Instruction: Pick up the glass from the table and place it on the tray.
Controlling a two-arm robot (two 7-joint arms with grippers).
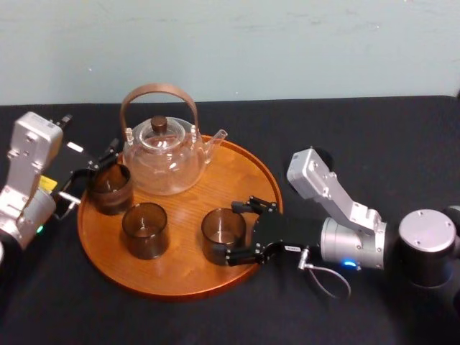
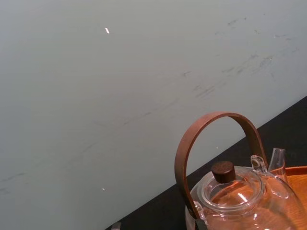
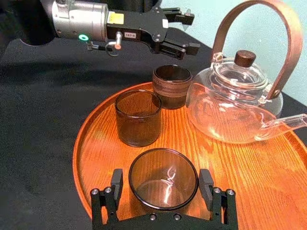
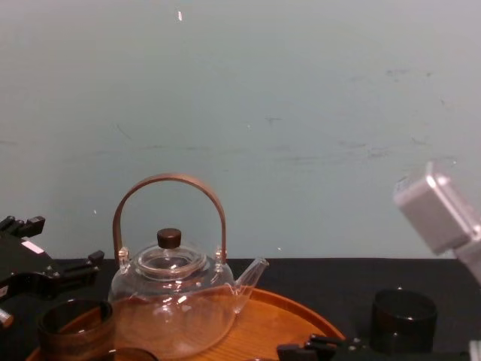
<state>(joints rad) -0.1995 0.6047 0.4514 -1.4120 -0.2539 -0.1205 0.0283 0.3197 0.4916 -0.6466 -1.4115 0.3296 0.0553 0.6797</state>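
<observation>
The glass [image 1: 223, 236] [image 3: 163, 181], a smoky dark tumbler, stands upright on the round wooden tray [image 1: 180, 282] [image 3: 249, 167] near its front right. My right gripper [image 1: 231, 234] [image 3: 161, 186] is open, one finger on each side of the glass with a small gap at each. The left gripper [image 1: 90, 176] [image 3: 188, 31] [image 4: 60, 244] hangs open beside the tray's left rim, close to a tumbler with a brown band [image 1: 110, 188] [image 3: 171, 86].
A clear glass teapot [image 1: 162, 162] [image 2: 240, 201] [image 3: 235, 105] [image 4: 169, 301] with an arched brown handle stands at the back of the tray. A second plain smoky tumbler [image 1: 145, 230] [image 3: 138, 117] stands on the tray left of the glass. Black cloth covers the table [image 1: 374, 144].
</observation>
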